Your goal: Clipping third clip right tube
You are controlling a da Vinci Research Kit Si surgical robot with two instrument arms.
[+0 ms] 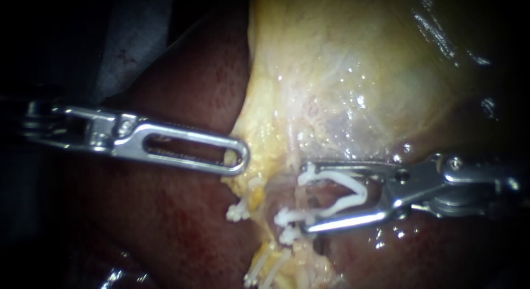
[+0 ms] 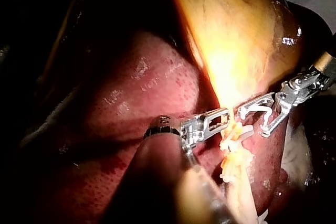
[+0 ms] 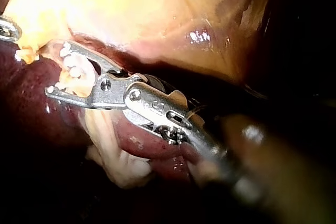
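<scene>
The dark red liver [image 1: 182, 95] carries everything here. The pale yellow gallbladder [image 1: 353, 73] lies on it, and pale tubes [image 1: 270, 267] with white clips [image 1: 238, 211] trail over its surface.

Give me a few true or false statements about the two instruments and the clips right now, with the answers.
1. The right instrument carries a white clip whose arms are spread open. True.
2. The left instrument also carries a clip. False: no clip shows in it, and its tip sits at the yellow edge of the gallbladder.
3. Other white clips already sit on the tissue near the carried one. True.
4. The two instruments touch each other. False: they are apart, with tissue between their tips.
</scene>
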